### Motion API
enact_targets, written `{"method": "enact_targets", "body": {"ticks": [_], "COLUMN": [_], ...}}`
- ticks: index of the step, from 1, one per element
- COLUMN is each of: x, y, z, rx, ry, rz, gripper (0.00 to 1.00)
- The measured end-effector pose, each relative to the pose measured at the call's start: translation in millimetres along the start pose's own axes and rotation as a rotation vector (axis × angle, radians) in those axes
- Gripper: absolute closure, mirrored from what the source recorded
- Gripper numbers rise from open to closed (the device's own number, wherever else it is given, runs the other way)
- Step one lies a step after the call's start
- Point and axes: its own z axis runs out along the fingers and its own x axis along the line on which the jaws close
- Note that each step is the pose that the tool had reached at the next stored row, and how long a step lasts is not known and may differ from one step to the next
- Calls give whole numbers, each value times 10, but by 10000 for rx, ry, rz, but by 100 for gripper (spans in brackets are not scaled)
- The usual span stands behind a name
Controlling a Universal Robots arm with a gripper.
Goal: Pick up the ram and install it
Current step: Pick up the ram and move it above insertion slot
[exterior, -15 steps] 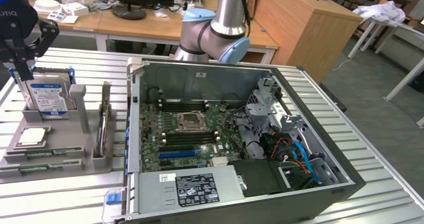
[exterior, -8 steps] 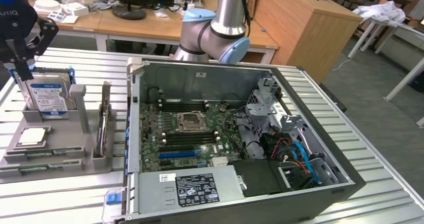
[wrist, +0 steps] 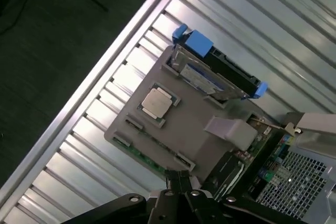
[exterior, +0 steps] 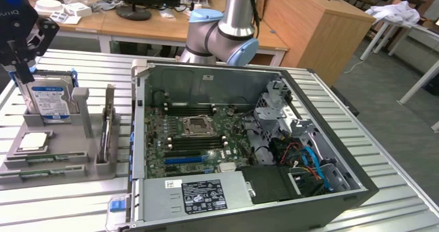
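Wrist view, jaws closed together, empty, near one end of ram point(wrist: 143, 156), lying in gray holder point(wrist: 197, 121)

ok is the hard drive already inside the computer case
No, the hard drive stands upright in the gray holder outside the computer case, toward the exterior view's left.

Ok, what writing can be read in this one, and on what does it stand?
Blue wrist housing: pale letters cut off by the frame edge, seemingly ending "iq".
Hard drive label: print too blurred to read.
Power supply black label: symbols and fine print, too small to read.
White sticker beside it: unreadable.
Nothing else carries legible text.
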Motion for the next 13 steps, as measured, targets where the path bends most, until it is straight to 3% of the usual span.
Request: {"method": "enact_targets", "body": {"ticks": [13], "x": [0], "y": [0], "z": [2], "rx": [-85], "ry": [108], "rz": [-2361], "gripper": [89]}}
